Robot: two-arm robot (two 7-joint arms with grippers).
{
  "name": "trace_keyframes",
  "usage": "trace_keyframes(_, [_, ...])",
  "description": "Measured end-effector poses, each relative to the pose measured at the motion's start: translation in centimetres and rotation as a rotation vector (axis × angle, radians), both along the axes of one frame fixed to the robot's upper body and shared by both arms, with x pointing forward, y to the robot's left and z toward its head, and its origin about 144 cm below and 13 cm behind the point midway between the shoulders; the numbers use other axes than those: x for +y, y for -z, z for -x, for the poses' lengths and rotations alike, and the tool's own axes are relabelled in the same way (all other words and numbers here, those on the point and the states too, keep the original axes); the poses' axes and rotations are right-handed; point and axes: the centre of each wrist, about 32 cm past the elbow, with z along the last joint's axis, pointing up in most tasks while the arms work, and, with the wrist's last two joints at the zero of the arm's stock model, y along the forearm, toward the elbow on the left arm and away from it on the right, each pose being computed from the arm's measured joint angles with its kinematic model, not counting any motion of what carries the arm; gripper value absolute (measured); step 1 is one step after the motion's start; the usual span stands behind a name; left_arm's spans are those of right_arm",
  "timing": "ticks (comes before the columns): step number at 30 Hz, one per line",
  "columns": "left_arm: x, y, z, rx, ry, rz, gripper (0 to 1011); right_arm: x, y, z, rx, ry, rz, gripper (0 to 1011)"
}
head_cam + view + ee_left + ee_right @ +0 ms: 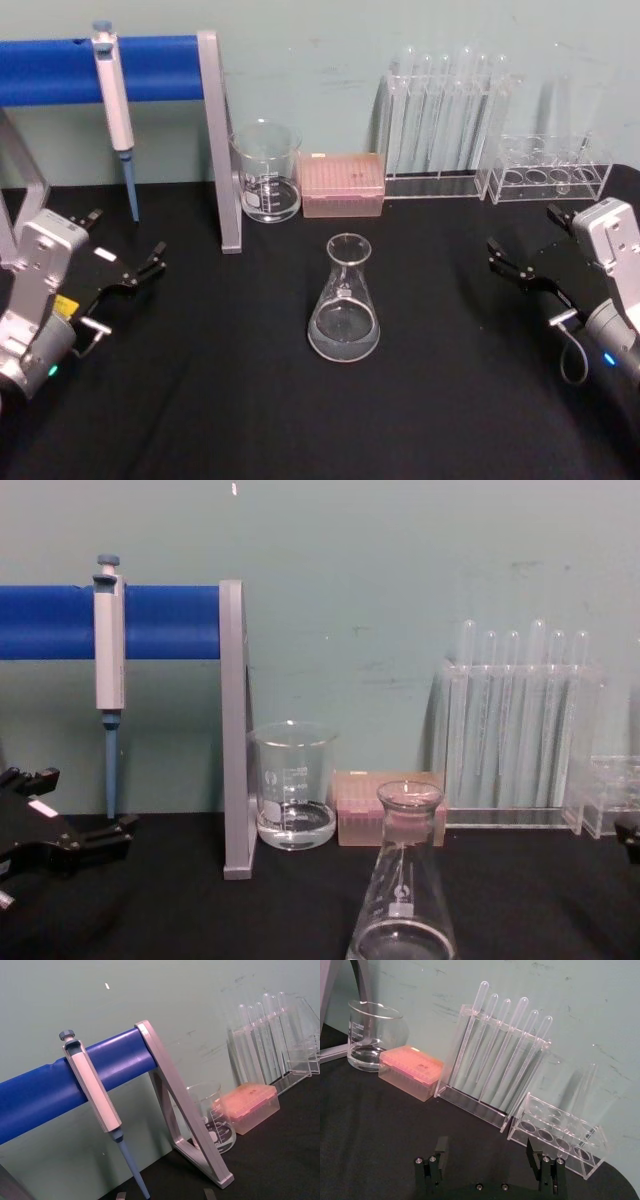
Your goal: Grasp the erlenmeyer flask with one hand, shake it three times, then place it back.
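Flask position: the clear glass conical erlenmeyer flask (pixel 345 300) stands upright near the middle of the black bench (pixel 200 400), in front of the cylindrical glass beaker (pixel 267 170) and the pink plastic tip box (pixel 343 185), apart from both
Left end effector: the black 2-fingered left end effector (pixel 128 240) sits low at the bench's left side, fingers spread, holding nothing, well apart from the flask
Right end effector: the black 2-fingered right end effector (pixel 522 228) sits at the bench's right side, fingers spread wide and empty, also well apart from the flask
Weight: probably light; whether the base holds a little liquid is hard to tell
Stiffness: rigid glass with no give, so squeezing harder gains no grip
Surface: smooth and likely slippery against flat fingers, more so on the sloped cone, where a pinch would tend to slide up
Fragility: brittle; a knock on the bench or too hard a clamp could crack it
Where to hold: the narrow neck just under the flared lip looks best, since the lip above and the widening cone below would both check slipping
Shaking: 3 swings will load the grip sideways, so a firm, centred pinch seems needed
Setting down: the wide base should stand steady if lowered flat
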Motion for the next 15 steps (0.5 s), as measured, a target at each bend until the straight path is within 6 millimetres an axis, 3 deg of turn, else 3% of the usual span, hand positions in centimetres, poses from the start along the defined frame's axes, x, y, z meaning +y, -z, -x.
trace_keyframes(15, [0.00, 0.00, 0.00, 0.000, 0.000, 0.000, 1001, 0.00, 0.00, 0.00, 0.000, 0.000, 0.000, 1000])
